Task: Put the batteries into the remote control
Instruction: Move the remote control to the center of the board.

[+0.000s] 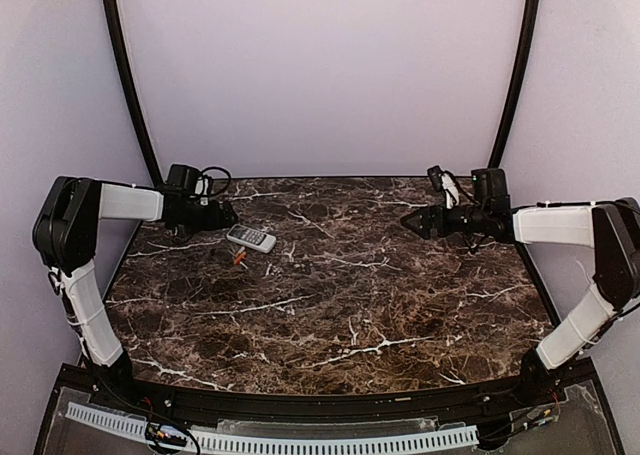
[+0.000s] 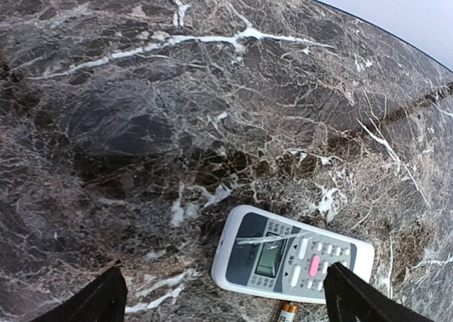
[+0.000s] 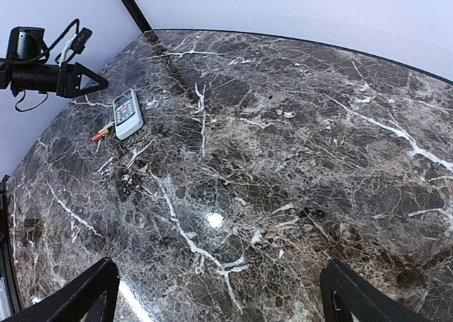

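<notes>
The white remote control [image 1: 251, 238] lies face up, buttons showing, at the back left of the marble table [image 1: 380, 305]. It also fills the lower part of the left wrist view as the remote control [image 2: 290, 255]. Slim orange batteries [image 1: 240, 257] lie on the table right beside its near edge; one battery's tip [image 2: 287, 311] shows in the left wrist view. My left gripper [image 1: 228, 215] hovers just left of and behind the remote, open and empty, its fingers [image 2: 106, 297] spread wide. My right gripper [image 1: 408, 221] is far off at the back right, open and empty over bare marble [image 3: 219, 286].
White veins in the marble lie a little to the right of the batteries. From the right wrist, the remote control [image 3: 127, 113], batteries [image 3: 102, 132] and left gripper [image 3: 85, 81] appear far away at upper left. Purple walls enclose the table.
</notes>
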